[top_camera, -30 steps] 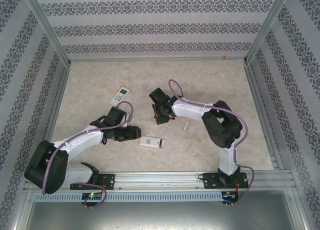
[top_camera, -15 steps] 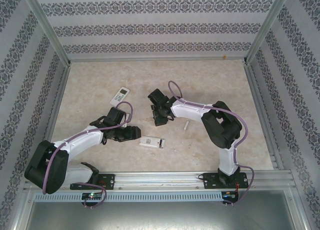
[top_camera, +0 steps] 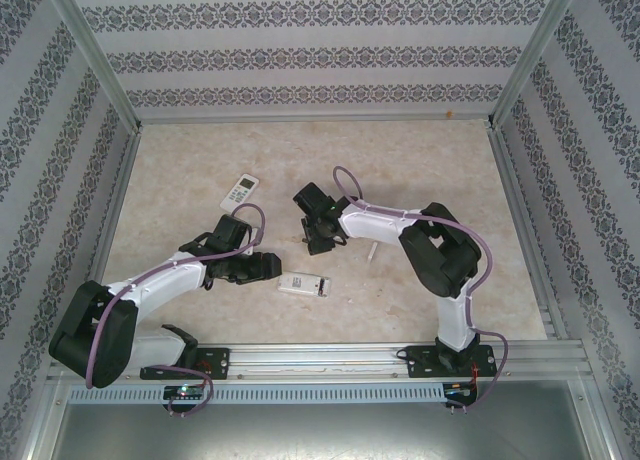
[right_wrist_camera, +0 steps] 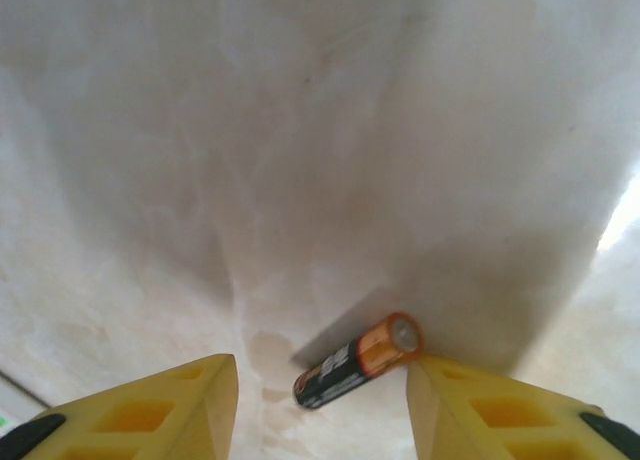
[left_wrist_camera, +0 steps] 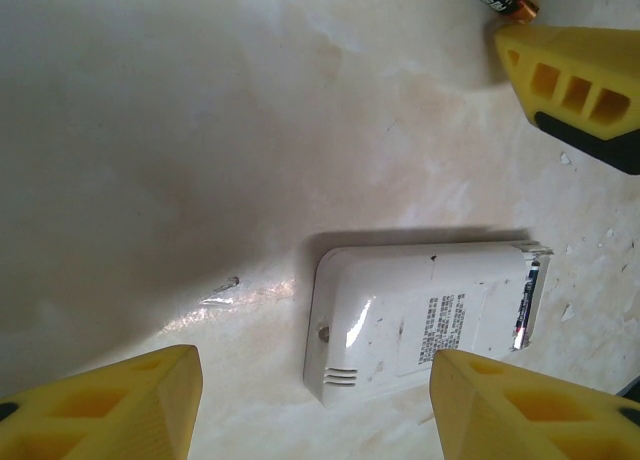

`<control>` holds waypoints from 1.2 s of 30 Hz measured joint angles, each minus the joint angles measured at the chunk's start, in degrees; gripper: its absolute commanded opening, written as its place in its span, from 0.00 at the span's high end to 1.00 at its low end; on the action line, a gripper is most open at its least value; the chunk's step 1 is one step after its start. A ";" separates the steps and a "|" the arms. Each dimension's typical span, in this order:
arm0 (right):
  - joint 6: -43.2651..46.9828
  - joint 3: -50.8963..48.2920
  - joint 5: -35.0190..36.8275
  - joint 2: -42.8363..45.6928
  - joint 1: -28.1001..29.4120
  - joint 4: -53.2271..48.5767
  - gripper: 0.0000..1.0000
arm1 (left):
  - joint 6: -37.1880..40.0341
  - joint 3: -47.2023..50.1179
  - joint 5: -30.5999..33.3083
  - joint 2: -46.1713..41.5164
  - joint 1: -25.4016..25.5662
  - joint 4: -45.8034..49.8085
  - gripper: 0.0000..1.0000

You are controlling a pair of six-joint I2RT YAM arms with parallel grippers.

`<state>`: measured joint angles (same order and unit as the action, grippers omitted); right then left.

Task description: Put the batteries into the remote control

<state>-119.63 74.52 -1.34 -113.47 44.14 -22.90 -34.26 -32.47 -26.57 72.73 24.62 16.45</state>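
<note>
Right fingers (right_wrist_camera: pixel 150 410) spread apart over middle of bench (top_camera: pixel 430 170), gripping nothing. Battery (right_wrist_camera: pixel 355 360) lies flat on bench in gap between them, orange end just beside one finger, black end pointing toward the other.

Left fingers (left_wrist_camera: pixel 120 400) also wide apart, nothing held, hovering low just left of remote (left_wrist_camera: pixel 420 320). Remote lies back up, label showing, just near of battery.

Second remote (top_camera: pixel 240 188) farther left, well apart. Small white strip (top_camera: pixel 371 250) on bench right of right fingers.
</note>
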 measured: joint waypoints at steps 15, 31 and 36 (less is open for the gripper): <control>9.09 -5.35 4.57 4.87 -0.44 2.05 0.94 | -0.02 0.02 -0.17 -2.69 -0.37 0.09 0.11; 54.18 -26.77 0.28 34.14 6.88 3.19 0.91 | 1.27 0.02 -3.98 -2.99 -0.37 -2.51 0.00; 54.27 -27.30 0.39 32.15 9.57 3.32 0.91 | 1.25 0.02 -5.09 -0.74 -0.37 -2.82 0.00</control>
<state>-65.36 47.22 -0.95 -81.32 53.71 -19.57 -33.01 -32.45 -31.66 71.99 24.25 13.63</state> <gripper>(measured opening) 0.092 0.997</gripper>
